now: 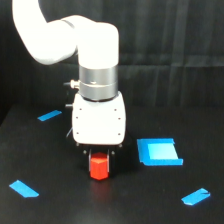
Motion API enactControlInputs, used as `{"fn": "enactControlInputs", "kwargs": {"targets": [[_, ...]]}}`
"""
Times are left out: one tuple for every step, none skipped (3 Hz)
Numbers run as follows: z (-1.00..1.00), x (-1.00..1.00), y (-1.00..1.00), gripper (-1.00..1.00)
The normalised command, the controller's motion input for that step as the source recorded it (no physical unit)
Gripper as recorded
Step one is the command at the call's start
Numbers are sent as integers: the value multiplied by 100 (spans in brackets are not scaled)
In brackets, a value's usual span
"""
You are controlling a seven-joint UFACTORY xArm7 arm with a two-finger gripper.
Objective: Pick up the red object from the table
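Exterior view, white xArm gripper straight down over the black table, fingers either side of the red hexagonal block, grip or contact unclear, blue square piece just right, blue tape strips scattered around, no containers.

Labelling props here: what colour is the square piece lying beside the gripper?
Bright blue square piece, clearest in the exterior view.

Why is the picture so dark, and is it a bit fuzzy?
In the exterior view the table and backdrop are black, so only the white arm, the red block and the blue square stand out. Edges look soft and slightly blurred; the arm's shell shows mild glare.
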Motion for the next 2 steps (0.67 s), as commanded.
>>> {"fn": "enactControlInputs", "kwargs": {"targets": [[95,-17,-2,-99],[91,-19,2,-100]]}}
